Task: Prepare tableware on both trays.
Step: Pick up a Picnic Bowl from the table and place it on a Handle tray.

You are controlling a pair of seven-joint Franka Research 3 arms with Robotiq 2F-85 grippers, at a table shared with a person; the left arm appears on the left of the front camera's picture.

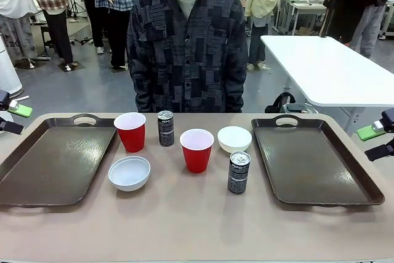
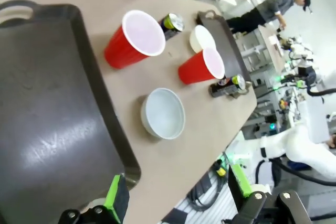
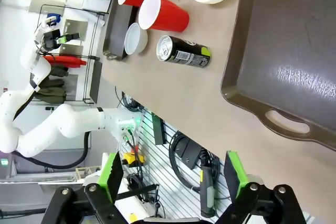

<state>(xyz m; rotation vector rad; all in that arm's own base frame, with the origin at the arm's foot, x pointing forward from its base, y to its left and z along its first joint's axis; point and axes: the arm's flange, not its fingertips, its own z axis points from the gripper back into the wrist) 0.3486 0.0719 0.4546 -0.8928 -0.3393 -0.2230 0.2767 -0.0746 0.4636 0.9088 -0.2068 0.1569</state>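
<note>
Left gripper [image 2: 177, 195]: jaws spread wide, nothing between the green pads. It hangs off the table's left side, by the left tray [image 1: 55, 164]. Right gripper [image 3: 173, 179]: also wide apart and empty, off the table's right side near the right tray [image 1: 314, 164].

All six pieces of tableware stand upright on the beige table [image 1: 184, 226], between the two trays:
- Far red cup [image 1: 131, 132]: just beside the left tray's far corner.
- Far black can [image 1: 165, 128]: just right of that cup.
- Near red cup [image 1: 197, 150]: at the centre.
- Far white bowl [image 1: 234, 139]: right of it, near the right tray.
- Near black can [image 1: 239, 172]: in front of that bowl.
- Near white bowl [image 1: 129, 172]: in front of the far cup, near the left tray.

A person [image 1: 188, 47] stands at the far side.
</note>
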